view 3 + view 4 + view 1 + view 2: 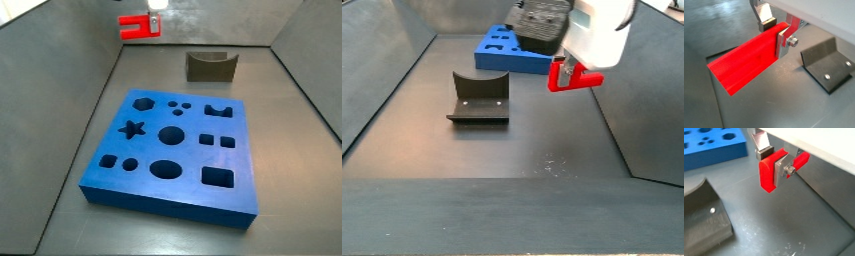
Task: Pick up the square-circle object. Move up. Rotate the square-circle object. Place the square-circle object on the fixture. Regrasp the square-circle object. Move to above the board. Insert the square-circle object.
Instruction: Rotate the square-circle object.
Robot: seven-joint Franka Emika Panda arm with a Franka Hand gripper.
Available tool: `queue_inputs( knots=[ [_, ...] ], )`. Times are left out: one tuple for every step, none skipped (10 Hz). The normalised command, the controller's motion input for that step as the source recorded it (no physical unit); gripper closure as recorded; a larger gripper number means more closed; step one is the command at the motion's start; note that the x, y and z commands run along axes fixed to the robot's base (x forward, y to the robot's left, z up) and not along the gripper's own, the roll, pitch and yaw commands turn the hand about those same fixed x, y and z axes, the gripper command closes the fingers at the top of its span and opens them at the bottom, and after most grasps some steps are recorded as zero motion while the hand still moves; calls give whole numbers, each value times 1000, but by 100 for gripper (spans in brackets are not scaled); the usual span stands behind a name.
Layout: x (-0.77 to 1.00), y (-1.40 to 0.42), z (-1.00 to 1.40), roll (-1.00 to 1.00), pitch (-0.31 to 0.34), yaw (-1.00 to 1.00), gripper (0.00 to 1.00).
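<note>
Above the dark grey floor (489, 150), the gripper (774, 159) fingers clamp the red square-circle object (744, 62); no writing shows.

Red square-circle object (575, 77) in hand (776, 31), off floor; fixture (478, 98), blue board (174, 148) apart.

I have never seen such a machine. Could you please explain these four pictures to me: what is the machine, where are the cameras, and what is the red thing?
It is one robot arm with a two-finger gripper. Two pictures come from cameras on its wrist, looking along the fingers; two come from cameras fixed beside the table. The gripper is raised above the floor, and its silver fingers are shut on the red piece, a small U-shaped block, which hangs in the air in both side views. On the grey floor lie two things: the blue board, a thick slab with shaped holes (star, circles, squares), and the fixture, a small dark holder with a curved dip on top. Both stand apart from the gripper.
</note>
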Motion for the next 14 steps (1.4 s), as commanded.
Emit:
queue_inputs(
  knots=[
    [36, 16, -42, 0, 3, -1000, 100],
    [36, 17, -41, 0, 3, -1000, 100],
    [36, 17, -41, 0, 3, -1000, 100],
    [35, 17, -41, 0, 3, -1000, 100],
    [35, 17, -41, 0, 3, -1000, 100],
    [35, 17, -41, 0, 3, -1000, 100],
    [35, 18, -41, 0, 4, -1000, 100],
    [35, 18, -40, 0, 4, -1000, 100],
    [35, 18, -40, 0, 4, -1000, 100],
    [34, 18, -40, 0, 4, -1000, 100],
    [34, 18, -40, 0, 5, -1000, 100],
    [34, 18, -40, 0, 5, -1000, 100],
    [34, 18, -40, 0, 5, -1000, 100],
    [34, 18, -40, 0, 6, -1000, 100]
  ],
)
